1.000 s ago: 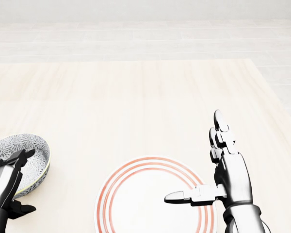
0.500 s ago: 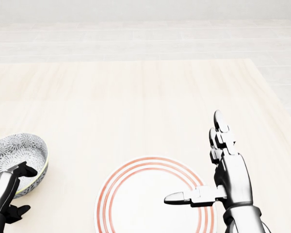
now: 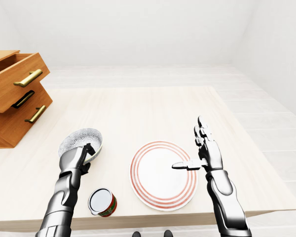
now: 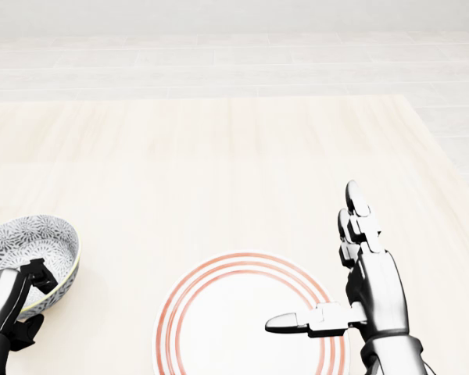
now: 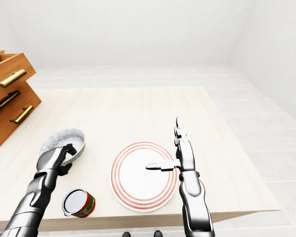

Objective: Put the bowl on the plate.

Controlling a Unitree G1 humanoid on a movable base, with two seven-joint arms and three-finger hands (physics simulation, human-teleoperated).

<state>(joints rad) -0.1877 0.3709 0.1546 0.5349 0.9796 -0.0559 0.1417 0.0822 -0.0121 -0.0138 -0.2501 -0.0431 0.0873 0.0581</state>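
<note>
A grey patterned bowl (image 4: 23,250) with a yellow-green rim sits at the left of the head view, slightly tilted. My left hand (image 4: 27,301) holds its near rim, with one finger hooked inside and the thumb underneath. The white plate (image 4: 242,332) with red rings lies at bottom centre, apart from the bowl. Above the plate's right side my right hand (image 4: 316,262) hovers open, its fingers pointing up and its thumb stretched left over the plate. Nothing is in that hand.
A red can (image 3: 102,202) with a white lid stands near the table's bottom edge, between my left arm and the plate. A wooden drawer unit (image 3: 15,94) with its upper drawer pulled out stands at the table's left. The table's right edge (image 3: 256,153) runs close to my right arm.
My left fingers have curled from open down over the bowl's rim, and the bowl has shifted slightly. The right hand and the plate have stayed still.
</note>
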